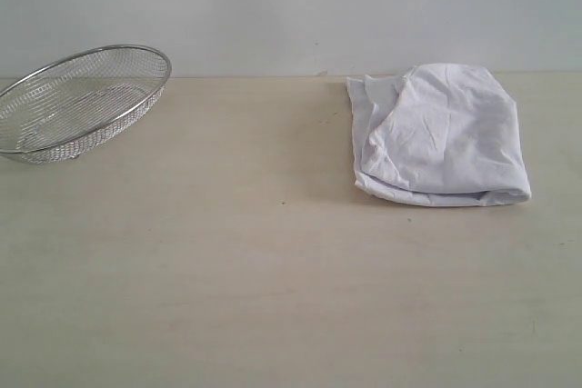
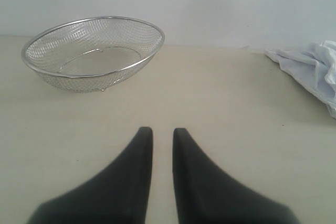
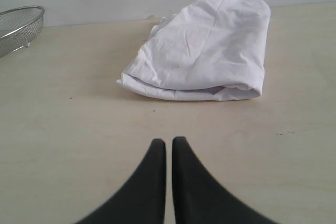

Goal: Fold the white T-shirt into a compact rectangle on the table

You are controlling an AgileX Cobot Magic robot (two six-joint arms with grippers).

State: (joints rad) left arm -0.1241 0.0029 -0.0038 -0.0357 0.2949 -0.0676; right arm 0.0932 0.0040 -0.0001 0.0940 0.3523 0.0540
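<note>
Closest to the lens on the right wrist are the dark fingers of the right gripper (image 3: 169, 141), pressed together with nothing between them, poised well above bare worktop (image 1: 227, 270). Ahead of it, apart and with a strip of pale surface between, lies the white T-shirt (image 1: 441, 134). The exterior view shows it in the upper right of the frame, close to the far edge by the wall. It is doubled into a rough rectangle, with layered edges along its near side, a loose flap at its upper left corner and no lettering showing. The fold looks largely done, though the outline is soft and the flap untidy, so a final tuck may be wanted. The left gripper (image 2: 163, 129) has its fingers parted by a narrow slit and holds nothing. Only a rumpled edge of the shirt enters its view, well apart from it. Both likely stand clear so the cloth lies undisturbed. In the upper left of the exterior frame sits a wire-mesh basket (image 1: 77, 102), tilted and well away from the shirt.
</note>
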